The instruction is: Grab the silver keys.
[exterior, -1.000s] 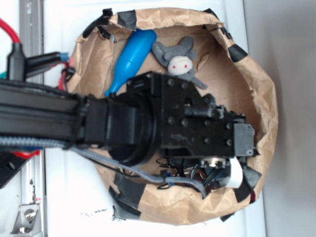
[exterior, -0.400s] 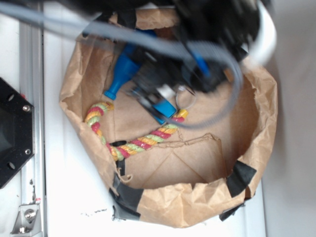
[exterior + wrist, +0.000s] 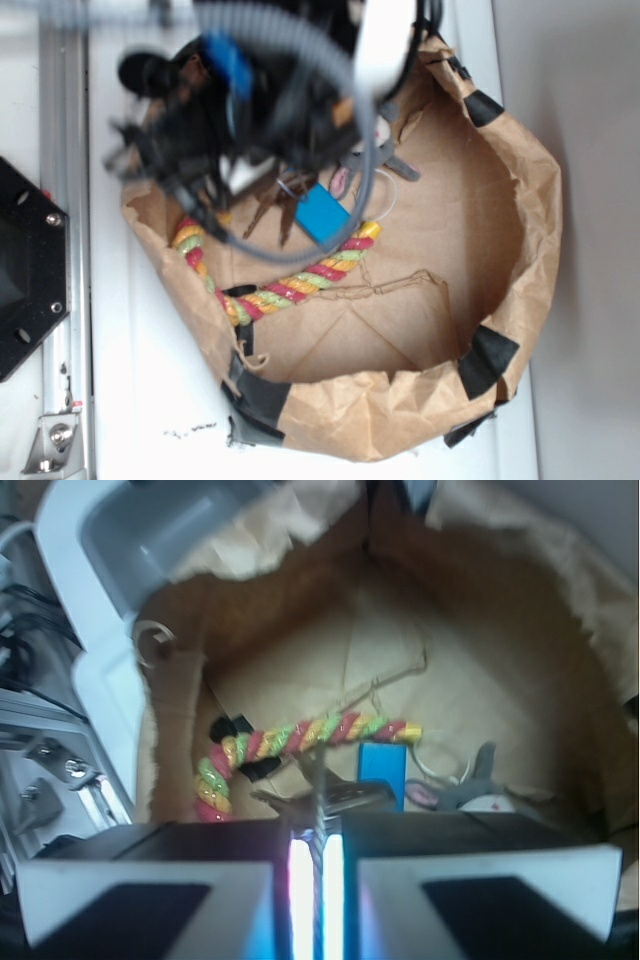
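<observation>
White tabletop [image 3: 150, 400] carries a brown paper bag [image 3: 540, 240], its rim rolled down and patched with black tape [image 3: 488, 360]; we inspect from the wrist view outward.

Nearest the wrist camera, we find the gripper [image 3: 316, 865] with its two pads [image 3: 298, 895] drawn almost together, only a thin bright slit between them. A thin metal piece stands in that slit and leads down to the keys [image 3: 325, 798], a small dark silvery bunch hanging just beyond the fingertips (the view is blurred, so we cannot confirm how firmly they are pinched). In the exterior view the keys [image 3: 272, 212] dangle below the blurred black arm [image 3: 250, 90], above the bag floor at its upper left.

Just beside the keys we note a blue tag [image 3: 382, 772], a flat rectangle; we cannot tell whether it is joined to them.

Next, on the bag floor, lies a rope [image 3: 290, 742] twisted in red, yellow and green, curving from the left wall toward the middle.

Right of the tag, a grey plush mouse [image 3: 472, 794] lies on the floor, partly hidden by the gripper body.

Farthest, the bag's back wall rises, torn at the edge, with a grey-white tray [image 3: 150, 540] outside it at the upper left.
</observation>
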`<state>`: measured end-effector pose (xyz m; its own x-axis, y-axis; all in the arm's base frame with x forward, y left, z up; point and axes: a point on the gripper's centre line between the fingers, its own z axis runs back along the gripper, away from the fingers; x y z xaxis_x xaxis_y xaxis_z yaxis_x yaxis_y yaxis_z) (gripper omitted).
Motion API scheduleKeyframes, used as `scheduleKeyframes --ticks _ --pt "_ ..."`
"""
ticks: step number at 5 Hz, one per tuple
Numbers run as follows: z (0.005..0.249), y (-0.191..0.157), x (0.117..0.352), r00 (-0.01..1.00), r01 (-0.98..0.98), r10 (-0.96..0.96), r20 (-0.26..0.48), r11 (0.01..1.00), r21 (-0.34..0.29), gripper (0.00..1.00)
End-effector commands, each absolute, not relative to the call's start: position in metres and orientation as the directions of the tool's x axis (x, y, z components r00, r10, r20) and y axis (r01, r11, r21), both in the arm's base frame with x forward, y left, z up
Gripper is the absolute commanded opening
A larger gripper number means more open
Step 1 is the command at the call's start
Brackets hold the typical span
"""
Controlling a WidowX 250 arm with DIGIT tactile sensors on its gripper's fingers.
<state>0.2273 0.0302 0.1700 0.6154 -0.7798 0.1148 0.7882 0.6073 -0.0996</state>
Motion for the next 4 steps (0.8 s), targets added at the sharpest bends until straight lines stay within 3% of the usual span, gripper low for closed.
scheduleKeyframes --ticks 1,4 --pt "0.167 0.014 0.239 0.698 0.716 -0.713 0.059 0.698 -0.033 0.00" --pt "0.155 0.015 0.264 0.789 0.614 -0.614 0.031 0.789 -0.016 0.00"
